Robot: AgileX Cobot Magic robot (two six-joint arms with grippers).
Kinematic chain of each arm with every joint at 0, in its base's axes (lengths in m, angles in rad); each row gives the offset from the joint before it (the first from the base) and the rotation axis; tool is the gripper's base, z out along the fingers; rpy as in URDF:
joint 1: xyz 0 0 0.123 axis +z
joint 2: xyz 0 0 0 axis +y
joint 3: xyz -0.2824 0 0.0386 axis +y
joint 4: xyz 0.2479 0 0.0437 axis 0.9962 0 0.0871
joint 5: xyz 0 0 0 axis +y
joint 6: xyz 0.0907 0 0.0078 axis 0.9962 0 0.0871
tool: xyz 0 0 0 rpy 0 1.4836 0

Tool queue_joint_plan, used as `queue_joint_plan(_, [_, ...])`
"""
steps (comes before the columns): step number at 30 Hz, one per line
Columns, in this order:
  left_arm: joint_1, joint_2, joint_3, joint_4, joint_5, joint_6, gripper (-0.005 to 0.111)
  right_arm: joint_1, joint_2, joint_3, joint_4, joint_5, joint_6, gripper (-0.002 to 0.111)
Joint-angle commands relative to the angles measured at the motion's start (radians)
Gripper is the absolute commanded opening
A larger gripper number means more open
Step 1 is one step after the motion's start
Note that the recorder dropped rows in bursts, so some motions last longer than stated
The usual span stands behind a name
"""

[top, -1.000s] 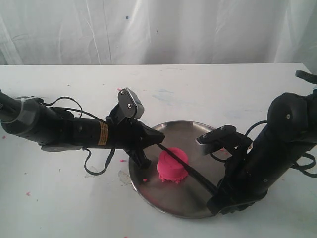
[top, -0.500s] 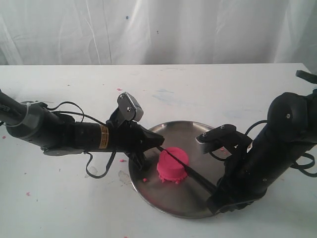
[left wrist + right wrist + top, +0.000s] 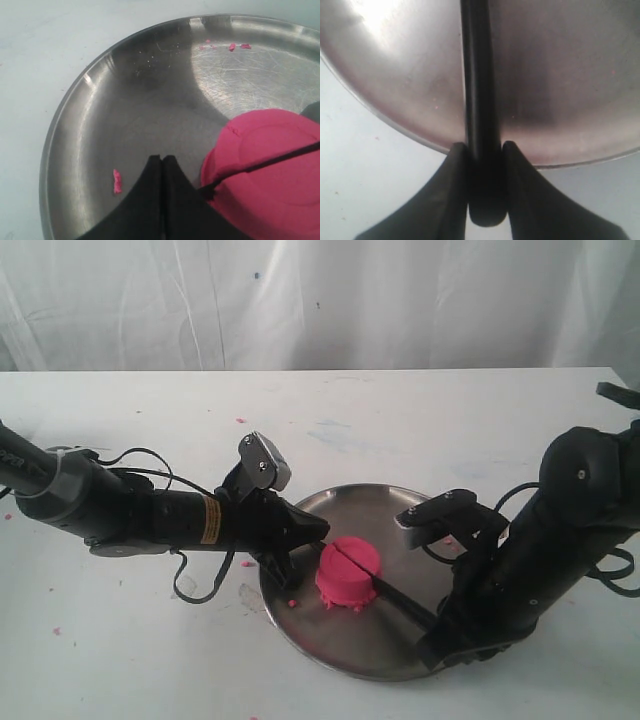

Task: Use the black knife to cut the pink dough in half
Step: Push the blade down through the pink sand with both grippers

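Note:
The pink dough (image 3: 347, 576) is a cup-shaped lump in the middle of the steel plate (image 3: 300, 632). The black knife (image 3: 398, 597) lies across its flat top, the thin blade (image 3: 280, 159) pressed into a groove. My right gripper (image 3: 433, 638) is shut on the knife's black handle (image 3: 480, 100) at the plate's near right rim. My left gripper (image 3: 316, 531) is shut, its fingertips (image 3: 162, 158) low over the plate just left of the dough (image 3: 270, 190). The blade's tip rests against the side of one finger, not between the two.
Small pink crumbs lie in the plate (image 3: 116, 181) and along its far side (image 3: 232, 46); more dot the white table (image 3: 240, 421). A loose cable (image 3: 195, 585) loops under the left arm. A white curtain hangs behind the table.
The left arm has dropped and slid toward the dough. The knife blade has come down from above the dough's top into a groove across it. The right arm has barely moved.

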Motion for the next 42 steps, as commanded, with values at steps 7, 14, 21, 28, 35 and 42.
queue_joint_plan(7, [-0.005, 0.016, 0.012, 0.054, 0.071, 0.0, 0.0, -0.002, 0.057, 0.004, 0.006, -0.032, 0.018, 0.0])
queue_joint_plan(14, [-0.005, 0.016, 0.012, 0.054, 0.071, 0.0, 0.0, -0.002, 0.057, 0.004, 0.006, -0.035, 0.018, 0.0])
queue_joint_plan(21, [-0.005, 0.016, 0.012, 0.054, 0.071, 0.0, 0.0, -0.002, 0.057, 0.004, 0.006, -0.037, 0.018, 0.0])
queue_joint_plan(28, [-0.005, 0.016, 0.012, 0.058, 0.071, -0.002, 0.0, -0.002, 0.057, 0.004, 0.006, -0.051, 0.015, 0.0])
queue_joint_plan(35, [-0.005, 0.016, 0.012, 0.121, 0.117, -0.002, 0.0, -0.002, 0.057, 0.004, 0.006, -0.06, 0.015, 0.0])
queue_joint_plan(42, [-0.005, 0.016, 0.012, 0.121, 0.138, -0.002, 0.0, -0.002, 0.057, 0.004, 0.005, -0.087, 0.015, 0.0])
